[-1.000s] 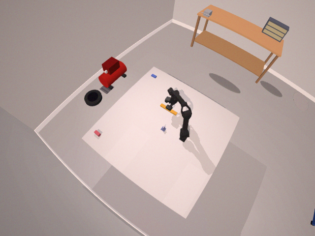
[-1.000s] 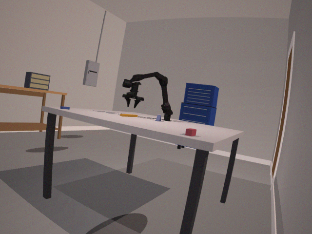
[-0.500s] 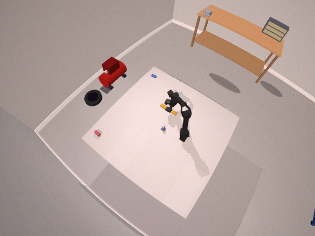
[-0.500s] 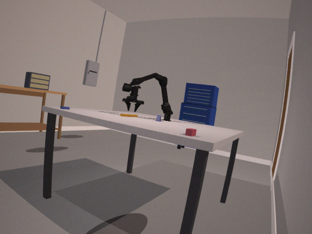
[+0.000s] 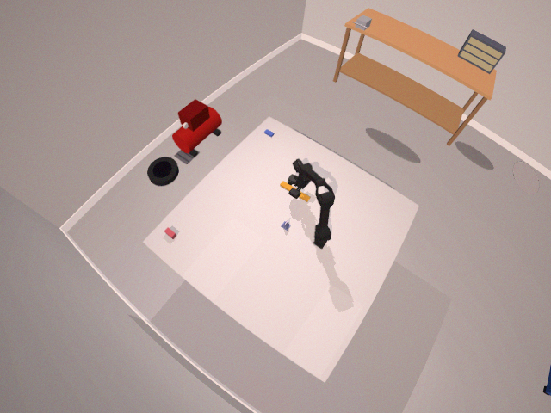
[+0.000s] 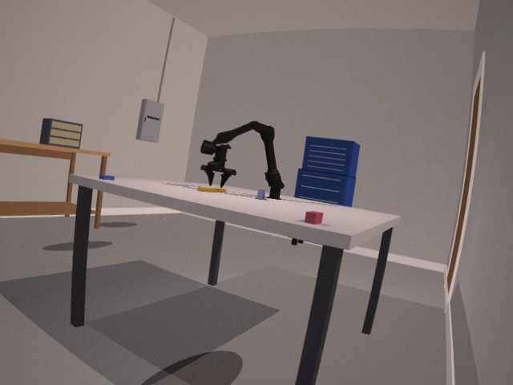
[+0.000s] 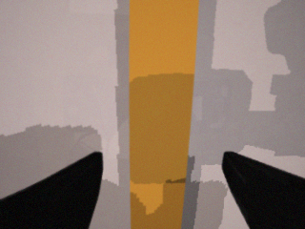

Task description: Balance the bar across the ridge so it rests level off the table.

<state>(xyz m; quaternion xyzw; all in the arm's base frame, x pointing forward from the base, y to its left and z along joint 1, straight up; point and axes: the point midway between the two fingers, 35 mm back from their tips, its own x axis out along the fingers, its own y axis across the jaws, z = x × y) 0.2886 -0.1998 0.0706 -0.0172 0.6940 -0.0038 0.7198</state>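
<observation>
The orange bar [image 5: 304,196] [image 6: 212,189] [image 7: 162,110] lies flat on the white table [image 5: 249,275] [image 6: 256,208]. My gripper [image 6: 216,185] [image 7: 164,160] is open and empty, pointing down a little above the bar. In the wrist view the bar runs lengthwise between the two fingertips, with a gap on each side. The small blue-grey ridge [image 5: 285,224] [image 6: 260,194] stands on the table between the bar and the arm's base, with nothing on it. In the top view the gripper hides part of the bar's middle.
A red block [image 5: 170,232] [image 6: 313,216] lies near one table corner. A blue block [image 5: 269,132] [image 6: 107,177] lies near another corner. The arm's base stands beside the ridge. A wooden bench, a red compressor, a tyre and blue cabinets stand away from the table.
</observation>
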